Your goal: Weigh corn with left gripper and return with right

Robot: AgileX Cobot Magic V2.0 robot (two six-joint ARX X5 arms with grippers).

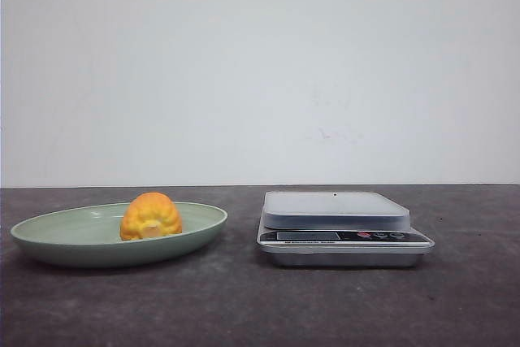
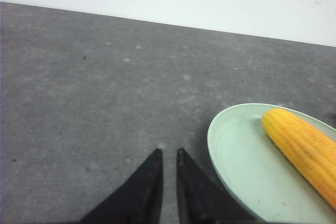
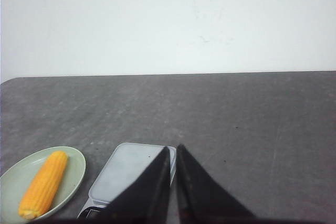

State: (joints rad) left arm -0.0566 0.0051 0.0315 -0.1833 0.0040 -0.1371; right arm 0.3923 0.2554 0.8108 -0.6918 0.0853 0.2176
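Note:
The corn (image 1: 150, 215) is an orange-yellow cob with rows of kernels, lying in a pale green plate (image 1: 49, 233) at the left, its pale cut end facing the front camera. In the wrist views it shows as a long cob (image 2: 304, 148) (image 3: 44, 182). A silver kitchen scale (image 1: 337, 209) with an empty platform stands to the right of the plate. My left gripper (image 2: 169, 151) is shut and empty over bare table just outside the plate's rim (image 2: 236, 150). My right gripper (image 3: 174, 147) is shut and empty, high up and short of the scale (image 3: 128, 169). Neither gripper shows in the front view.
The table is dark grey with a white wall behind it. The scale's display and red and dark buttons (image 1: 380, 236) face the front. The plate (image 3: 76, 163) and the scale sit close together, with a small gap between them.

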